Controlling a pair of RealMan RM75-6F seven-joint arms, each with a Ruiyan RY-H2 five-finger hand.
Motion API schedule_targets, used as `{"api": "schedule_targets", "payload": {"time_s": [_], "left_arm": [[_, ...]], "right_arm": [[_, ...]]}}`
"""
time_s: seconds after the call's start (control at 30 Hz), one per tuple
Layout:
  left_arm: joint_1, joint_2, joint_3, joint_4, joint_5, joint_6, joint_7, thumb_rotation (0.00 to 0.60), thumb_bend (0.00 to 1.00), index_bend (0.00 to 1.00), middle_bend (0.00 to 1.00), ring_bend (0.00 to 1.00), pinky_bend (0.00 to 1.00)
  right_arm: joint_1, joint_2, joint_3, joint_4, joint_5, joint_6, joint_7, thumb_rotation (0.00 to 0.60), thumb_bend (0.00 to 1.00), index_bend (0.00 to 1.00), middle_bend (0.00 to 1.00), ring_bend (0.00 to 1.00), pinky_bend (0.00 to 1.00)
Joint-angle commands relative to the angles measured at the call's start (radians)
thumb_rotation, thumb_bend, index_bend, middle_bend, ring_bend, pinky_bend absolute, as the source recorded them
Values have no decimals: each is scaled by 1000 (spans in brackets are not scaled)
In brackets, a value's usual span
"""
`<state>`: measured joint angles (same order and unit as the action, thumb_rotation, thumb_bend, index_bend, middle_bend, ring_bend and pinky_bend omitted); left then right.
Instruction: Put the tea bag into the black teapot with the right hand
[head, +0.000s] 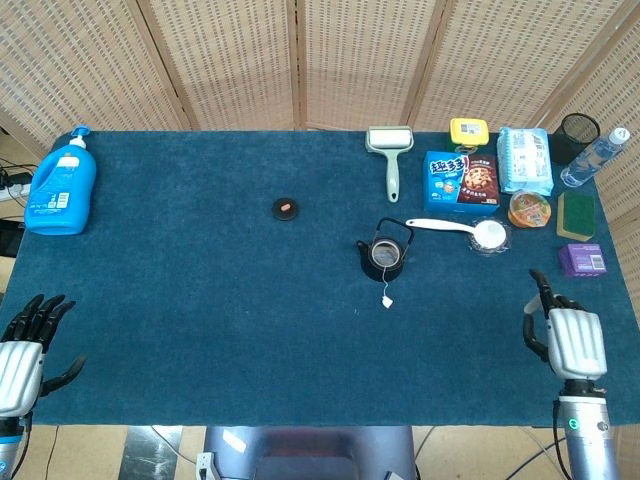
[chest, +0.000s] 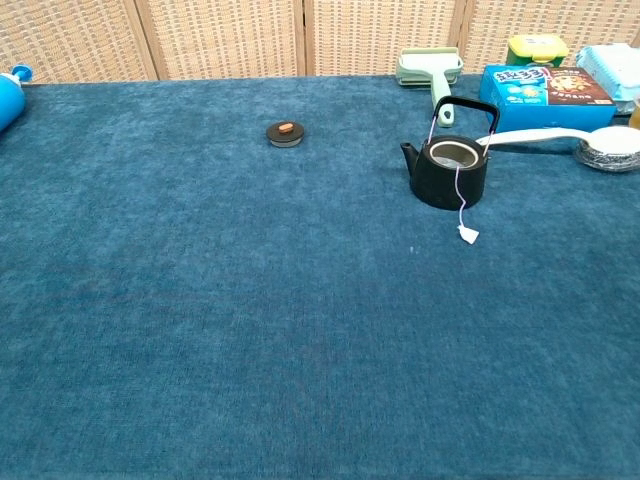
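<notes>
The black teapot (head: 383, 256) (chest: 449, 168) stands lidless on the blue cloth right of centre. A tea bag string hangs over its rim, and the white paper tag (head: 385, 301) (chest: 467, 234) lies on the cloth in front of it. The bag itself is hidden inside the pot. My right hand (head: 566, 341) is at the table's near right edge, far from the pot, fingers partly curled and holding nothing. At the near left corner my left hand (head: 24, 360) is open with spread fingers. Neither hand shows in the chest view.
The teapot lid (head: 286, 208) (chest: 285, 133) lies left of the pot. A white spoon (head: 462, 231), a lint roller (head: 390, 152), a cookie box (head: 461, 180), packets, a sponge and a bottle crowd the back right. A blue detergent bottle (head: 62, 186) stands far left.
</notes>
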<state>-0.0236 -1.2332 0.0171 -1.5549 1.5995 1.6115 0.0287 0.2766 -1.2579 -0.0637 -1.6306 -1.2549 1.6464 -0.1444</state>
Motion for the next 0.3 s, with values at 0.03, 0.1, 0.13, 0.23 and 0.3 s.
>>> {"api": "schedule_targets", "payload": {"time_s": [0.03,0.1,0.13,0.23,0.3], "left_arm": [[5,-4,4,-1,-5,-3,2,600,288,141,116,32,137],[9,-8,5,0,-8,-4,0,600,288,141,116,31,137],[9,-10,5,1,-10,-5,0,600,287,141,116,31,137],[9,-13,3,2,-11,-9,2,600,287,141,116,32,137],[7,-14,2,-1,-11,-13,8,600,287,141,116,32,137]], "right_arm": [[-49,-17,5,34,5,18,33,600,592,107,463,446,483],[-73,-21,9,43,5,26,42,600,592,126,463,446,478],[-82,-22,12,45,2,29,47,600,591,137,463,446,476],[-99,-23,21,51,-8,30,56,600,592,158,463,445,472],[-107,-21,27,55,-18,27,58,600,591,160,463,445,468]]}}
